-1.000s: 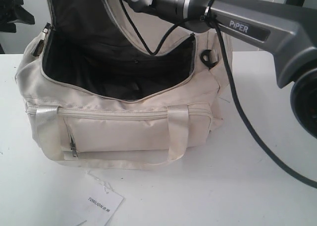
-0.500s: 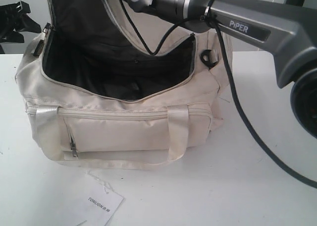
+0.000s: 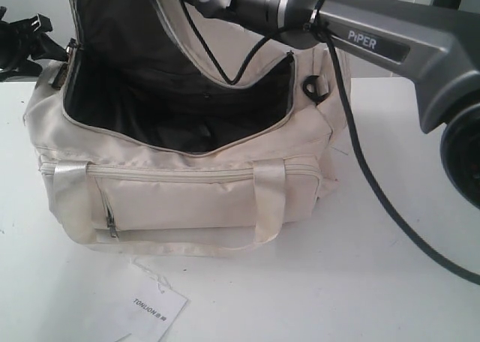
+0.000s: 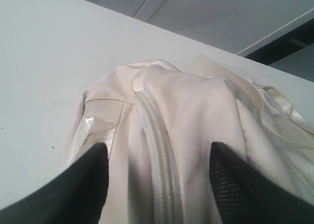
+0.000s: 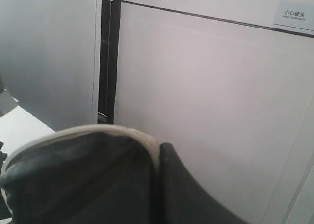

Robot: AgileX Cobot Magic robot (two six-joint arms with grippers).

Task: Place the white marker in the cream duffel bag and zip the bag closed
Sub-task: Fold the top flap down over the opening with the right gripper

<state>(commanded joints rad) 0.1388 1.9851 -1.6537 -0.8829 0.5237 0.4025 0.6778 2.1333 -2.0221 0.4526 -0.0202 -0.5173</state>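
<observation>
On the white desk (image 3: 390, 282): a large, soft cream duffel bag (image 3: 187, 207) of fabric sits with its front zip pocket (image 3: 180, 196) and satin webbing handle (image 3: 270, 199) facing the camera.
Bag opening: the top is unzipped and gapes wide, showing the dark lining inside.
Top flap (image 3: 124, 19): lifted upright above the opening, dark underside facing forward.
Right arm (image 3: 375, 46): a grey arm marked "PIPER" reaches in from the right across the top of the bag, and a black cable (image 3: 364, 169) hangs from it.
Right hand (image 5: 164, 157): closed tight, pinching the cream-piped edge of the lifted flap (image 5: 73, 180). One dark finger (image 5: 191, 189) shows beside the fabric.
Left hand (image 4: 158, 148): open, its two black fingers (image 4: 88, 180) spread to either side of the bag's bunched cream end and zip track (image 4: 162, 175). It grips nothing, and in the exterior view it sits near the bag's left end (image 3: 26, 38).
Black strap ring (image 3: 313, 87): on the bag's right end.
White paper tag printed "TONLION" (image 3: 154, 308): flat on the desk just in front of the bag.
White marker: its place cannot be told from these views.
</observation>
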